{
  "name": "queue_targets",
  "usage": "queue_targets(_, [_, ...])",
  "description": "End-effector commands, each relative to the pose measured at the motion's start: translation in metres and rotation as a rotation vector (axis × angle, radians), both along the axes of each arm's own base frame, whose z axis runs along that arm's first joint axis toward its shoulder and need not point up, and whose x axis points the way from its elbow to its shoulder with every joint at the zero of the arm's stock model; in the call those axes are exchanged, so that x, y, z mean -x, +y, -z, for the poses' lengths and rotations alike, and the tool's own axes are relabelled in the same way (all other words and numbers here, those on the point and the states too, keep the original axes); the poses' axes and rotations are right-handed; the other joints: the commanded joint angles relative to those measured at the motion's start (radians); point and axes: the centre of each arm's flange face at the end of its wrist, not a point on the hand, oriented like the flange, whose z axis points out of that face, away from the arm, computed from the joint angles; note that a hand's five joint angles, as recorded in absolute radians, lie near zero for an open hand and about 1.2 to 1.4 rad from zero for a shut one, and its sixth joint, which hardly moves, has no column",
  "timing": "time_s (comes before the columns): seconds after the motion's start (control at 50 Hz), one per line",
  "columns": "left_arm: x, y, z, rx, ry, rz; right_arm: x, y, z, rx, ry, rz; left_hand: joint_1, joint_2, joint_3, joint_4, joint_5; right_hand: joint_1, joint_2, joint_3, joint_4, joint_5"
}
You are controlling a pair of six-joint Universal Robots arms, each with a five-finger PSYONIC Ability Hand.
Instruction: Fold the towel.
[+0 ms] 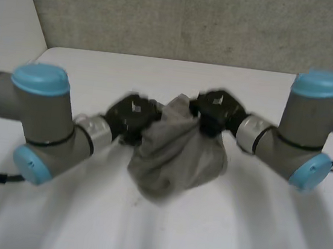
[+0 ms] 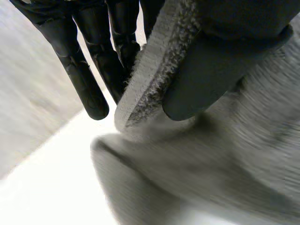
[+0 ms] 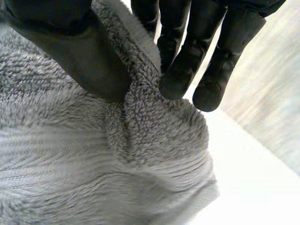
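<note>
The grey towel point(image 1: 178, 153) hangs bunched between my two hands above the white table point(image 1: 141, 231), its lower part sagging onto the surface. My left hand point(image 1: 132, 118) grips the towel's upper left edge; in the left wrist view the thumb point(image 2: 220, 70) pinches the hemmed edge of the towel point(image 2: 154, 75) against the fingers point(image 2: 84, 79). My right hand point(image 1: 216, 112) holds the upper right edge; in the right wrist view its thumb point(image 3: 79, 51) and fingers point(image 3: 183, 65) pinch a fold of the towel point(image 3: 131, 136).
Both arms reach in from the sides, elbows at the left point(image 1: 37, 115) and right point(image 1: 311, 130). A grey wall point(image 1: 185, 17) stands behind the table's far edge.
</note>
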Motion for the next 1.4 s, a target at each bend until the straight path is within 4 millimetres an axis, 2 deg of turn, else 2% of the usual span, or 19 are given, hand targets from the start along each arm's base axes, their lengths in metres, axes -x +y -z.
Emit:
queue_targets(0.02, [-0.008, -0.031, -0.141, 0.376, 0.364, -0.245, 0.017, -0.008, -0.157, 0.475, -0.332, 0.165, 0.243, 0.207, 0.208, 0.207, 0.232, 0.094, 0.094, 0.068, 0.062, 0.096])
queue_targets(0.04, [-0.017, -0.031, -0.174, 0.438, 0.500, -0.322, 0.017, -0.008, -0.157, 0.476, -0.333, 0.165, 0.243, 0.207, 0.208, 0.207, 0.232, 0.094, 0.094, 0.068, 0.062, 0.096])
queue_targets(0.06, [-0.017, -0.031, -0.175, 0.439, 0.502, -0.322, 0.026, -0.003, -0.187, 0.587, -0.426, 0.215, 0.243, 0.207, 0.208, 0.207, 0.232, 0.094, 0.094, 0.068, 0.062, 0.096])
queue_targets(0.1, [-0.036, -0.023, -0.223, 0.499, 0.740, -0.420, 0.034, 0.005, -0.211, 0.672, -0.513, 0.246, 0.243, 0.207, 0.208, 0.207, 0.232, 0.094, 0.094, 0.068, 0.062, 0.096])
queue_targets(0.16, [-0.042, -0.017, -0.230, 0.488, 0.796, -0.438, 0.041, 0.021, -0.224, 0.694, -0.554, 0.254, 0.243, 0.207, 0.208, 0.207, 0.232, 0.094, 0.094, 0.068, 0.062, 0.096])
queue_targets(0.22, [-0.040, -0.004, -0.208, 0.396, 0.749, -0.435, 0.036, 0.024, -0.191, 0.539, -0.436, 0.224, 0.243, 0.207, 0.208, 0.207, 0.232, 0.094, 0.094, 0.068, 0.062, 0.096])
queue_targets(0.28, [-0.036, 0.010, -0.163, 0.268, 0.636, -0.441, 0.029, 0.031, -0.144, 0.349, -0.270, 0.175, 0.243, 0.207, 0.208, 0.207, 0.232, 0.094, 0.094, 0.068, 0.062, 0.096])
queue_targets(0.3, [-0.034, 0.020, -0.138, 0.199, 0.576, -0.440, 0.029, 0.031, -0.144, 0.348, -0.269, 0.175, 0.243, 0.207, 0.208, 0.207, 0.232, 0.094, 0.094, 0.068, 0.062, 0.096])
queue_targets(0.32, [-0.034, 0.020, -0.138, 0.199, 0.576, -0.440, 0.029, 0.035, -0.115, 0.265, -0.154, 0.161, 0.243, 0.207, 0.208, 0.207, 0.232, 0.094, 0.094, 0.068, 0.062, 0.096])
queue_targets(0.34, [-0.031, 0.033, -0.112, 0.128, 0.505, -0.436, 0.029, 0.043, -0.090, 0.203, -0.027, 0.138, 0.243, 0.207, 0.208, 0.207, 0.232, 0.094, 0.094, 0.068, 0.062, 0.096])
queue_targets(0.36, [-0.031, 0.046, -0.087, 0.058, 0.426, -0.434, 0.029, 0.043, -0.090, 0.202, -0.026, 0.138, 0.243, 0.207, 0.208, 0.207, 0.232, 0.094, 0.094, 0.068, 0.062, 0.096])
queue_targets(0.4, [-0.033, 0.058, -0.065, -0.003, 0.347, -0.433, 0.032, 0.063, -0.046, 0.113, 0.231, 0.069, 0.243, 0.207, 0.208, 0.207, 0.232, 0.094, 0.094, 0.068, 0.062, 0.096])
queue_targets(0.52, [-0.051, 0.096, 0.005, -0.197, 0.046, -0.444, 0.047, 0.077, -0.014, 0.001, 0.414, 0.050, 0.243, 0.207, 0.208, 0.207, 0.232, 0.094, 0.094, 0.068, 0.062, 0.096])
queue_targets(0.62, [-0.060, 0.109, 0.017, -0.269, -0.045, -0.455, 0.057, 0.081, 0.002, -0.063, 0.445, 0.069, 0.243, 0.207, 0.208, 0.207, 0.232, 0.094, 0.094, 0.068, 0.062, 0.096])
queue_targets(0.76, [-0.063, 0.110, 0.006, -0.274, -0.039, -0.460, 0.066, 0.093, 0.007, -0.067, 0.442, 0.079, 0.176, 0.140, 0.141, 0.140, 0.165, 0.094, 0.094, 0.068, 0.062, 0.096])
queue_targets(0.8, [-0.064, 0.113, -0.007, -0.244, -0.016, -0.454, 0.068, 0.094, 0.007, -0.061, 0.439, 0.085, -0.610, -0.645, -0.644, -0.645, -0.620, 0.094, 0.094, 0.068, 0.062, 0.096])
queue_targets(0.84, [-0.064, 0.114, -0.012, -0.230, -0.006, -0.449, 0.072, 0.094, 0.009, -0.063, 0.439, 0.096, -0.838, -0.873, -0.872, -0.874, -0.848, 0.094, 0.094, 0.068, 0.062, 0.096])
queue_targets(1.02, [-0.065, 0.112, -0.026, -0.192, 0.037, -0.449, 0.090, 0.097, 0.018, -0.029, 0.422, 0.152, -0.881, -0.917, -0.916, -0.917, -0.892, 0.094, 0.094, 0.068, 0.062, 0.096])
queue_targets(1.4, [-0.089, 0.034, -0.004, -0.099, -0.167, -0.380, 0.102, 0.101, 0.037, -0.065, 0.411, 0.147, -0.834, -0.870, -0.869, -0.870, -0.845, 0.094, 0.094, 0.068, 0.062, 0.096])
